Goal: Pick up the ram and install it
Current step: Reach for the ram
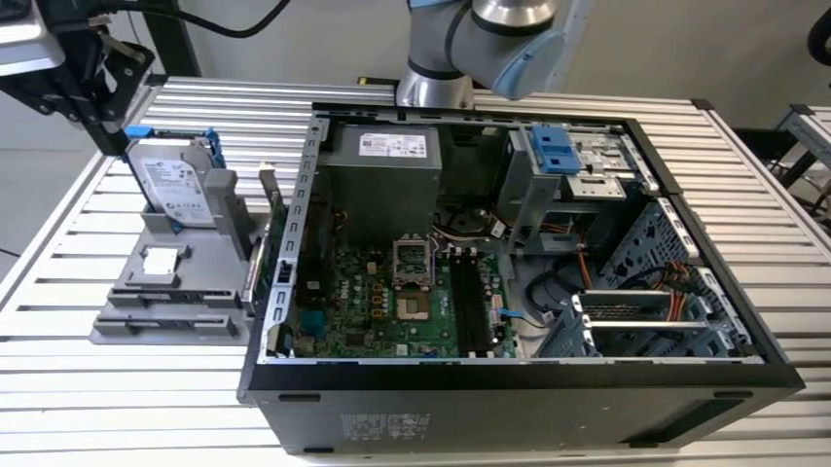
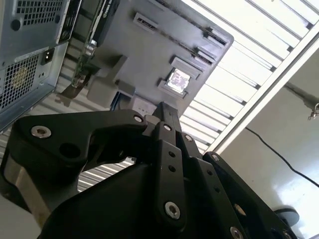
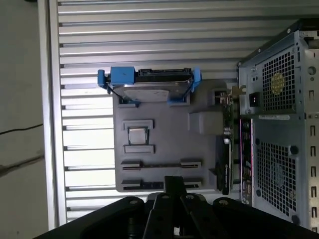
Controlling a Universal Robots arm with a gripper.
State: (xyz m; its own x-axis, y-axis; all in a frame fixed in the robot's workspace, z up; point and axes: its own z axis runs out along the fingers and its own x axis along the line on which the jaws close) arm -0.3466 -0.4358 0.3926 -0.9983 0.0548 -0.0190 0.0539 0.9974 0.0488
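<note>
Hovering over grey holder (image 3: 172, 144), jaws closed

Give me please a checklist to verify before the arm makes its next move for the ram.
1. The gripper is empty: ok. It holds nothing.
2. The gripper is open for a grasp: not ok. It is shut in both wrist views.
3. The gripper is above the grey holder: ok. In the first wrist view its tip lines up with the slot farthest from the hard drive.
4. Where the ram is: cannot tell. That slot shows a dark line, but whether it is the ram's edge is unclear.
5. The motherboard's memory slots are free: ok, they look empty.
6. The computer case is open upward: ok.
</note>
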